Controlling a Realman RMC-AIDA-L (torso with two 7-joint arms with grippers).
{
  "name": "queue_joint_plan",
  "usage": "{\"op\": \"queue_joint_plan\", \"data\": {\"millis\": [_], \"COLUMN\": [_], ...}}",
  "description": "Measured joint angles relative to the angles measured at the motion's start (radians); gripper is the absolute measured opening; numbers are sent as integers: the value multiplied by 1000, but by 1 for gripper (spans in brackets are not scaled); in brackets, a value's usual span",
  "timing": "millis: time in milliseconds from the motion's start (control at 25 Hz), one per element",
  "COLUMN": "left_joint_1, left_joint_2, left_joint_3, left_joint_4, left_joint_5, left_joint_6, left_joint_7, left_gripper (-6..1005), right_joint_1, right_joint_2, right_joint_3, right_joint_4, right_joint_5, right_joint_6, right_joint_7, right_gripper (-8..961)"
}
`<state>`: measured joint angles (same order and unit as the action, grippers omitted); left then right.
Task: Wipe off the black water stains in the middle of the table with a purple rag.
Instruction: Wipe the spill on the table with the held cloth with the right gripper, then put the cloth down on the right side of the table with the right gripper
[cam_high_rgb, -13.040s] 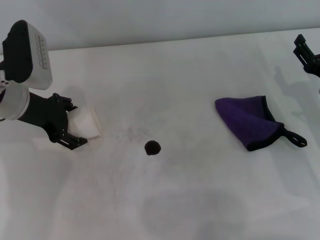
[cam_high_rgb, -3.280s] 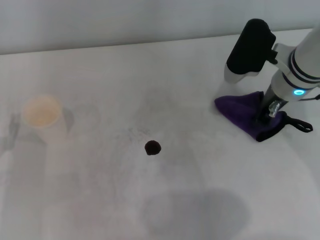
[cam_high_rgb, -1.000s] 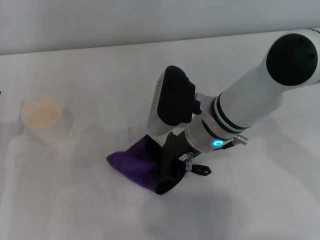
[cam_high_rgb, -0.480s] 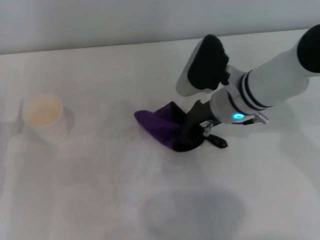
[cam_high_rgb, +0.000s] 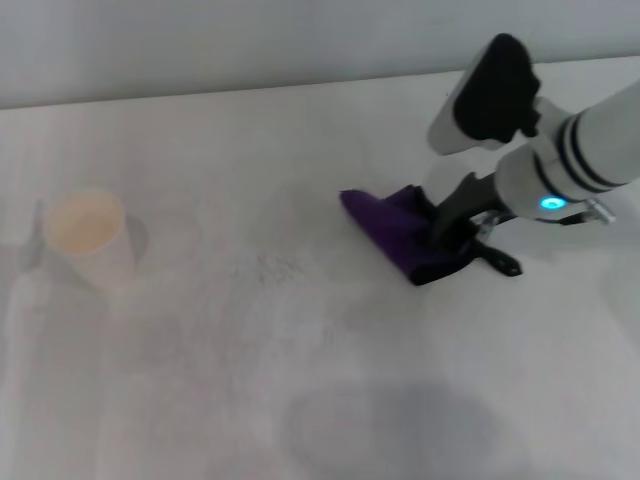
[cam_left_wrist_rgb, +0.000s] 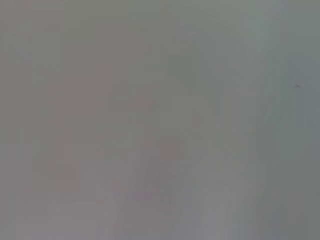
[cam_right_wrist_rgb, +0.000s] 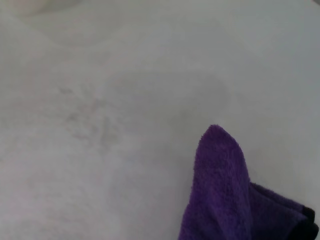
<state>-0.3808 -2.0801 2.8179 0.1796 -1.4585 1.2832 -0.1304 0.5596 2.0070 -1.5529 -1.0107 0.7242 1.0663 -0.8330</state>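
the right gripper (cam_high_rgb: 452, 238) is clamped on the rag (cam_high_rgb: 395, 232), which lies right of the table's (cam_high_rgb: 300, 400) middle. only a faint grey smudge (cam_high_rgb: 277, 266) marks the white top; a cup (cam_high_rgb: 88, 238) sits far left.

Purple rag (cam_high_rgb: 398, 232) on table (cam_high_rgb: 300, 400) right, cup (cam_high_rgb: 88, 238) far left

deep-purple rag (cam_high_rgb: 395, 230), black edging; white mottled table (cam_high_rgb: 300, 400); cream cup (cam_high_rgb: 85, 235).
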Motion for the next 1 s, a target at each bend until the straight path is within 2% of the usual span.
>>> {"op": "queue_joint_plan", "data": {"millis": [280, 680, 1000], "left_joint_1": [0, -2, -8], "left_joint_2": [0, 0, 0], "left_joint_3": [0, 0, -13], "left_joint_4": [0, 0, -2], "left_joint_5": [-2, -16, -16], "left_joint_6": [3, 4, 4], "left_joint_7": [0, 0, 0], "left_gripper": [861, 862, 862], "right_joint_1": [-34, -40, -52], "right_joint_2": [0, 0, 1], "right_joint_3": [99, 107, 108], "right_joint_4": [-36, -39, -53], "right_joint_5": [-33, -33, -35], "right_joint_6": [67, 153, 105], "right_joint_7": [1, 11, 12], "right_gripper": [77, 84, 89]}}
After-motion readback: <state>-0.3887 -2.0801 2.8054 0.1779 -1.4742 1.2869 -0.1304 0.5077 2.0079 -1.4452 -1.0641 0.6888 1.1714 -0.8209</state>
